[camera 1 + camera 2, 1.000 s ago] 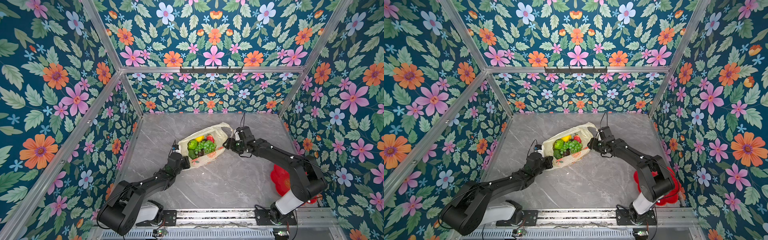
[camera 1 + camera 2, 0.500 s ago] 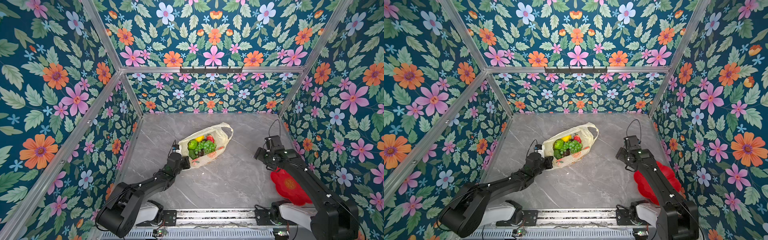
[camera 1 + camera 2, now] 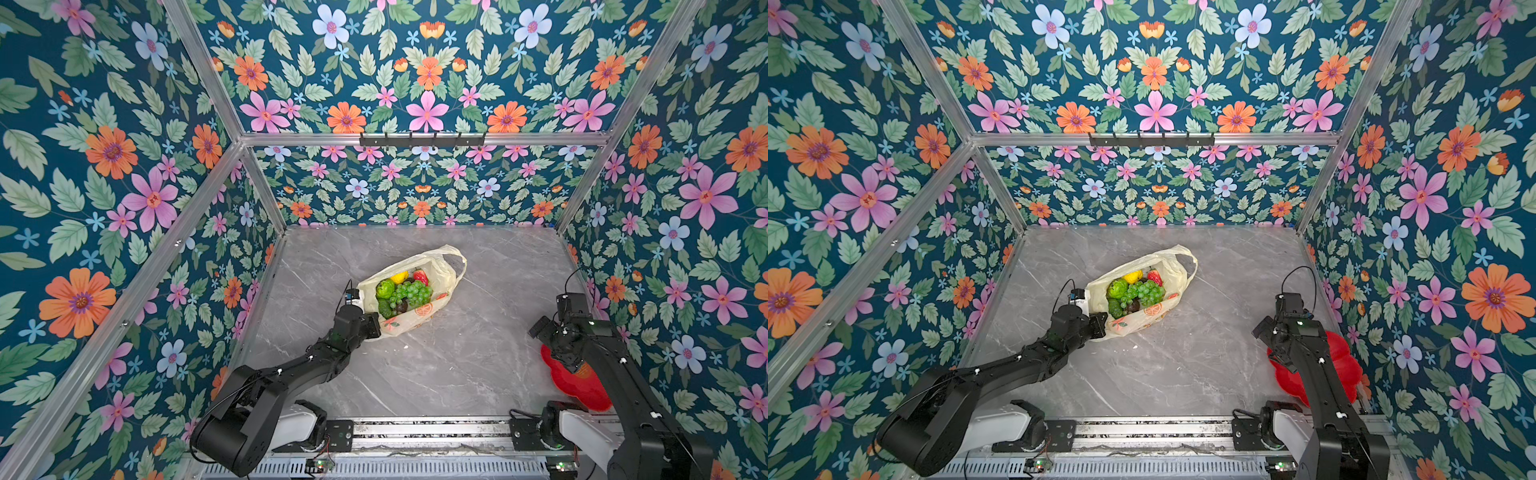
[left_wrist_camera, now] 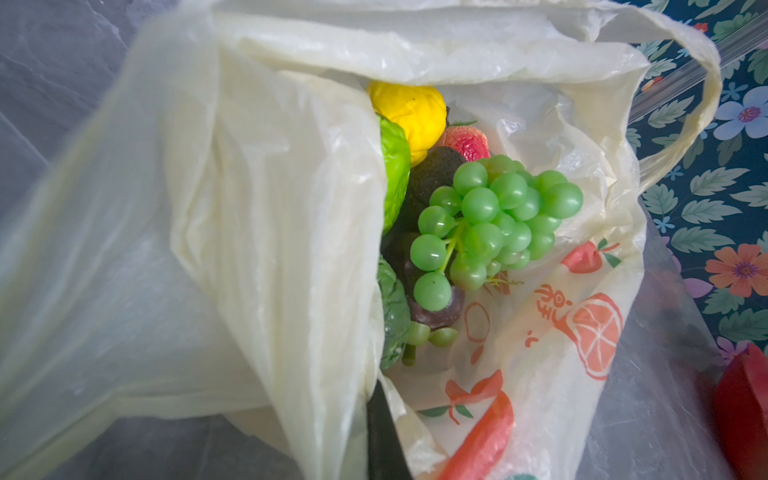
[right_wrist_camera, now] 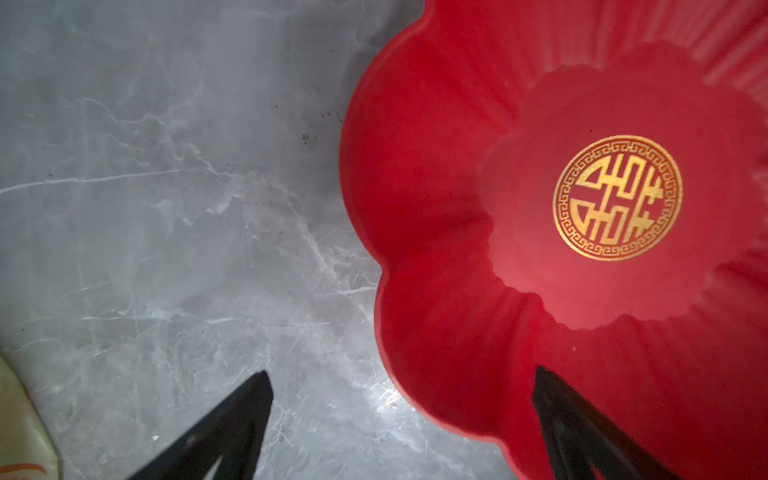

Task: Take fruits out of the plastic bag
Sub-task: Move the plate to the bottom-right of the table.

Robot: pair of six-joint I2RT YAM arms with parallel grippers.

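Dark teal floral-print walls [image 3: 424, 83], aluminium frame bars [image 3: 291, 139], black hook rail [image 3: 422, 141], grey marbled floor [image 3: 457, 365]

Place: a robot test cell in a lab, and it's plainly no home.
Walls: floral printed panels [image 3: 124, 174] set into a bare aluminium frame [image 3: 291, 139], so it's a boxed-in booth.
Surface: a grey marble-look tabletop [image 3: 436, 365], walled on three sides.
Hardware: a black left arm [image 3: 307, 368] and right arm [image 3: 623, 374] sit on a metal rail [image 3: 428, 430] at the front, cables showing.
Props: a plastic bag [image 3: 442, 272] of toy fruits [image 3: 409, 293], staged mid-table.

Pale-yellow plastic bag [image 3: 405, 322], red plate [image 3: 575, 388]
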